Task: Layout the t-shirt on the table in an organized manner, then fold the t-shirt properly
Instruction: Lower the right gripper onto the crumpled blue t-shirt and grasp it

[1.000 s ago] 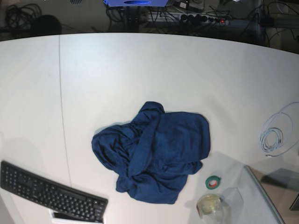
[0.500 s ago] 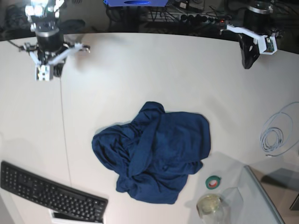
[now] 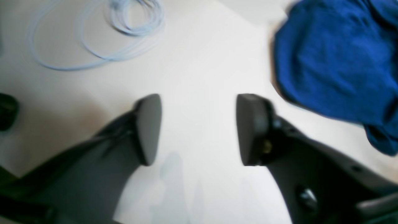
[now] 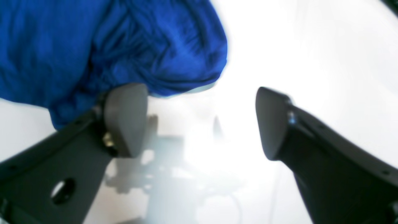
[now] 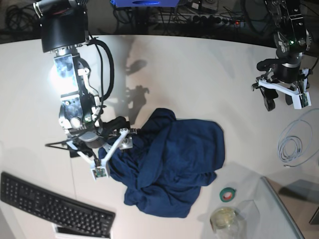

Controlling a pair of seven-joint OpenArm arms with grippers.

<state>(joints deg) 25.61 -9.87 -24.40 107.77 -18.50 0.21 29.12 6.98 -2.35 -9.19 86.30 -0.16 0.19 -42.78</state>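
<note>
Base view: t-shirt (image 5: pixel 167 162) lying crumpled in heap on table (image 5: pixel 199 74), slightly toward 6 o'clock of centre. Right gripper (image 5: pixel 110 143) hovering at shirt's 9 o'clock edge, jaws spread wide, gripping nothing; one finger (image 4: pixel 126 118) sitting just beside fabric fold, contact unclear. Left gripper (image 5: pixel 279 99) hanging over bare table at 2 o'clock, well apart from shirt, jaws parted, holding nothing. Coiled cable (image 5: pixel 294 142) lying at 3 o'clock; keyboard (image 5: pixel 55 204) at 8 o'clock; tape roll (image 5: pixel 228 194) near 5 o'clock.
</note>
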